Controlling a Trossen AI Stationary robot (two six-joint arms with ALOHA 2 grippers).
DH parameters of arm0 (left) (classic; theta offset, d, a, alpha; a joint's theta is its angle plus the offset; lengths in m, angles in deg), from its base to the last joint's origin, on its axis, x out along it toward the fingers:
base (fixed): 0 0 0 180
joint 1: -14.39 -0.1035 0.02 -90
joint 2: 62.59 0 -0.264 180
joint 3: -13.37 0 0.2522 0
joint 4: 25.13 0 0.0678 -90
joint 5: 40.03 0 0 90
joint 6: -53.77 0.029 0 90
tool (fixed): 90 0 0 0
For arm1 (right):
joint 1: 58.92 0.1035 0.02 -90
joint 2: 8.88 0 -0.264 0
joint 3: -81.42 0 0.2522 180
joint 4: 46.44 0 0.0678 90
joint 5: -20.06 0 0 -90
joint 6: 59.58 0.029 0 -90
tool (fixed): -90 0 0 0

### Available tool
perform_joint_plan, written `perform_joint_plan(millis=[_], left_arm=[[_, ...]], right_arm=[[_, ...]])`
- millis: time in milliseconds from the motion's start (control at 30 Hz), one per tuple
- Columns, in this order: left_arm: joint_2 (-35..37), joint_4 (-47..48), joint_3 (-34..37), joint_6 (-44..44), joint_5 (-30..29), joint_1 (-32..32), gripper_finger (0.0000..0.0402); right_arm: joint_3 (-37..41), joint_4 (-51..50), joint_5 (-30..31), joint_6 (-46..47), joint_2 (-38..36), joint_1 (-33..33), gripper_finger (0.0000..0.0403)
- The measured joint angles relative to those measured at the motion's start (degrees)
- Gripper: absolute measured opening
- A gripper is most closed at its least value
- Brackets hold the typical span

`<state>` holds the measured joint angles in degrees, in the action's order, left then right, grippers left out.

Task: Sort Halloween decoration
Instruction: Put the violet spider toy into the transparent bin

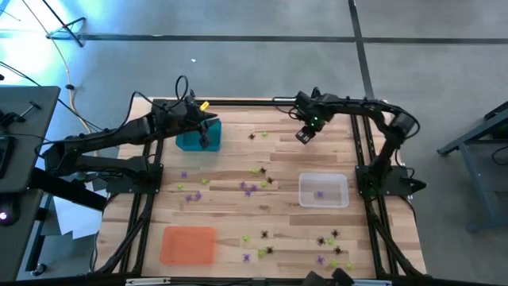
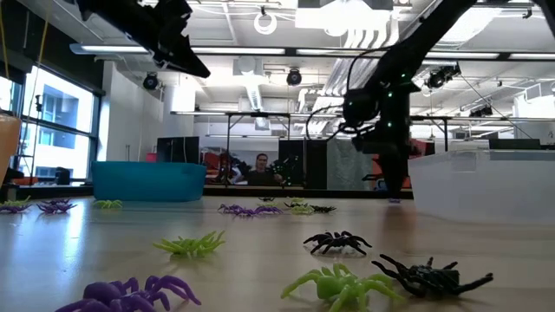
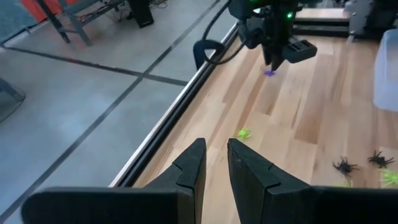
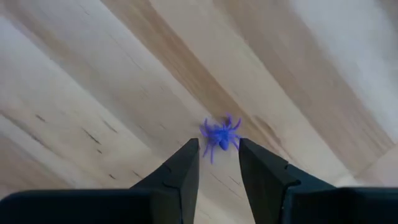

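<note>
The Halloween decoration is many tiny plastic spiders in black, yellow-green and purple, scattered over the wooden table (image 1: 238, 218). My right gripper (image 4: 219, 152) is near the far edge, right of centre (image 1: 303, 137), part open above a purple spider (image 4: 219, 135). My left gripper (image 3: 216, 152) hovers above the teal tray (image 1: 190, 141) at the far left, holding nothing, its fingers a narrow gap apart. In the low view it hangs high (image 2: 186, 56) above that tray (image 2: 147, 180). My right gripper has not yet closed on the purple spider (image 4: 217, 138), coming from above and pointing down. The right wrist view shows the spider (image 3: 269, 72) right under the fingers. It lies on the wood.
A clear tray (image 1: 323, 191) sits at the right and holds one purple spider. An orange tray (image 1: 189, 244) lies near the front left. Spiders cluster mid-table (image 1: 254, 181) and near the front right (image 1: 329, 242). Black frame rails run along the table edges. A person sits far behind the table (image 2: 263, 169).
</note>
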<state>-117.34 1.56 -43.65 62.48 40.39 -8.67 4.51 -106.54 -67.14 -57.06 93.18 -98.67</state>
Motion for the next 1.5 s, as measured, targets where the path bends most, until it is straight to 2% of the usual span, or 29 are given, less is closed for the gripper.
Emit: perform_joint_plan(millis=[233,467,567,733,1000,1200,1300,1500], left_arm=[[0.00,0.96,0.00,1.37,0.01,-1.66,0.0053],[0.00,0.92,0.00,2.47,0.04,-3.28,0.0053],[0.00,0.94,0.00,2.48,0.04,-3.85,0.0053],[0.00,0.96,0.00,2.49,0.47,-4.43,0.0053],[0.00,1.00,0.00,1.90,0.49,-4.42,0.0053],[0.00,1.00,0.00,0.54,0.49,-4.41,0.0053],[0.00,1.00,0.00,-0.44,0.51,-4.37,0.0053],[0.00,0.98,0.00,-1.20,0.52,-4.37,0.0053]], right_arm=[[-1.72,-2.12,-0.41,-1.34,6.23,0.04,0.0108],[-1.58,-2.11,-0.53,-1.08,6.90,0.04,0.0103],[-1.54,-2.43,-0.88,-0.37,6.46,0.04,0.0079],[-1.52,-3.58,-1.31,1.51,6.47,0.04,0.0009],[-1.46,-4.37,-1.43,2.97,6.20,0.02,0.0002],[-0.78,-7.19,-1.28,2.80,2.85,-0.02,0.0000],[-1.15,-6.08,-1.32,3.01,-0.60,-0.04,0.0000],[-1.13,-9.93,-2.76,7.38,-8.63,1.14,0.0000]])
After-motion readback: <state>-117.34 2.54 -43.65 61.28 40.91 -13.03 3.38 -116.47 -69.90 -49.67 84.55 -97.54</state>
